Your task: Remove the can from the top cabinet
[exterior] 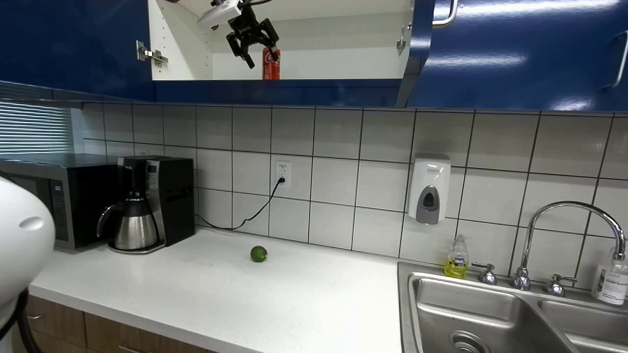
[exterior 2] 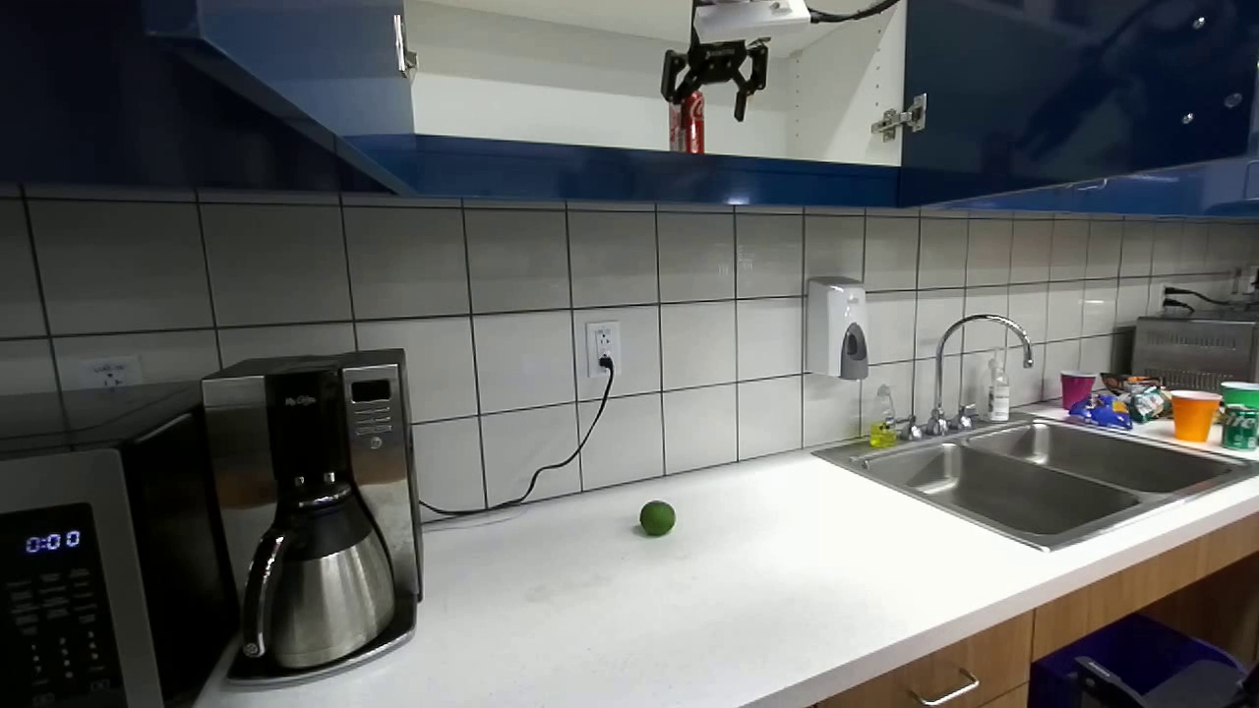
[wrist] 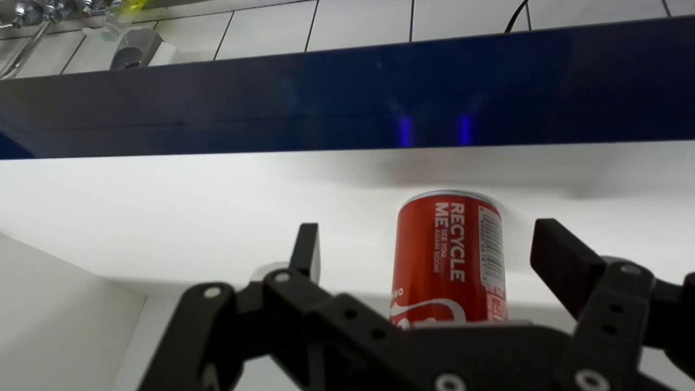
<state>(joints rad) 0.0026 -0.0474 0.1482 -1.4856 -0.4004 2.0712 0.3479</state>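
Observation:
The red can stands upright on the white shelf of the top cabinet, near its front edge. It also shows in an exterior view and between the fingers in the wrist view. My gripper is open and reaches down inside the cabinet at the can; it also shows in an exterior view. In the wrist view the fingers stand on both sides of the can, with a gap on each side. The can's upper end is hidden behind the gripper body there.
The cabinet's blue doors stand open at both sides. The blue front edge runs along the shelf. Below are the counter, a green ball, a coffee maker, a microwave and a sink.

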